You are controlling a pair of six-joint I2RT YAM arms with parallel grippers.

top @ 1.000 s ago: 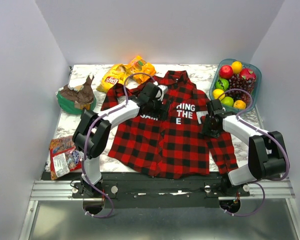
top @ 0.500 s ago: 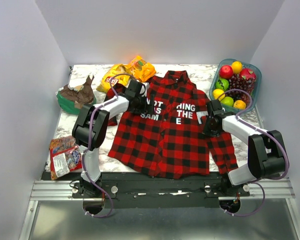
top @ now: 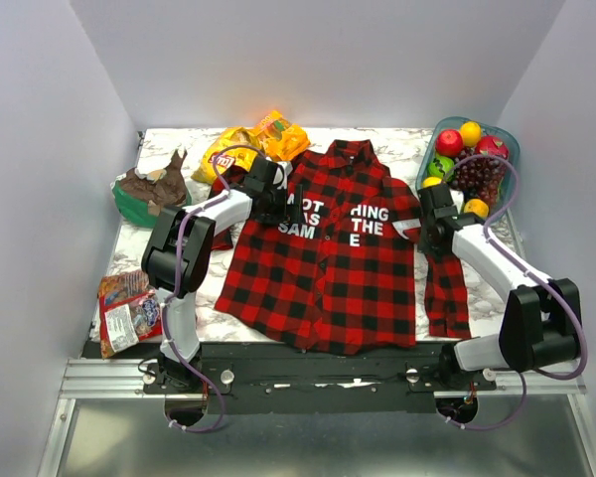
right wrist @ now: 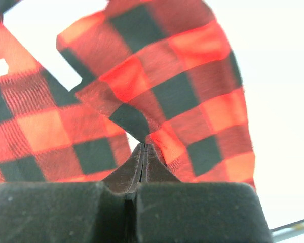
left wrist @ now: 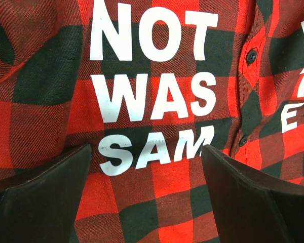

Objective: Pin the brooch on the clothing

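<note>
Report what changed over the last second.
The left fingers, open, slid left across the shirt, uncovering the letters. The right fingers, shut on the sleeve, drew it toward the fruit bowl. The shirt's body and the bowl stayed put.

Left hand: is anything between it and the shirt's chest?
Nothing visible. The left hand hangs open over the white letters of the shirt, only bare fabric between its fingers. The right hand is shut on the sleeve, off to the side. No brooch shows.
</note>
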